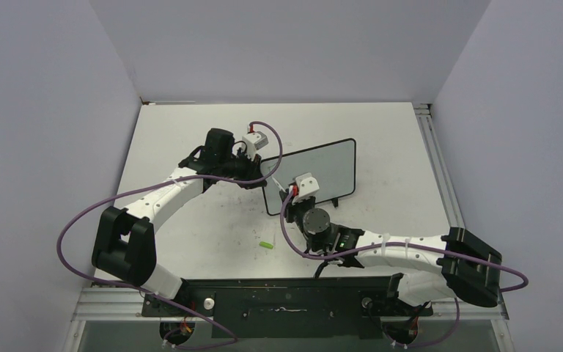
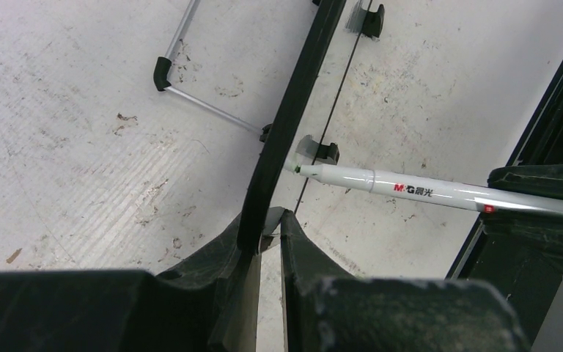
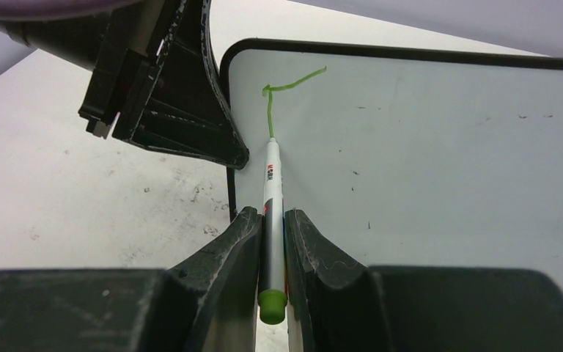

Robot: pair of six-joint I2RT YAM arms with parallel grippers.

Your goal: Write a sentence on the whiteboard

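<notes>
Right wrist: glossy, round-cornered whiteboard [image 3: 447, 183]

The left arm [image 1: 163, 196] and right arm [image 1: 403, 253] share white shell links and bulky black joint housings, each trailed by a looping purple cable [image 1: 64, 236]. A small white camera block [image 1: 251, 139] with a red tab tops each wrist. The left gripper [image 2: 264, 227] and right gripper [image 3: 271, 220] have scuffed matt-black wedge fingers.

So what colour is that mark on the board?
Green; the stroke shows best in the right wrist view.
</notes>
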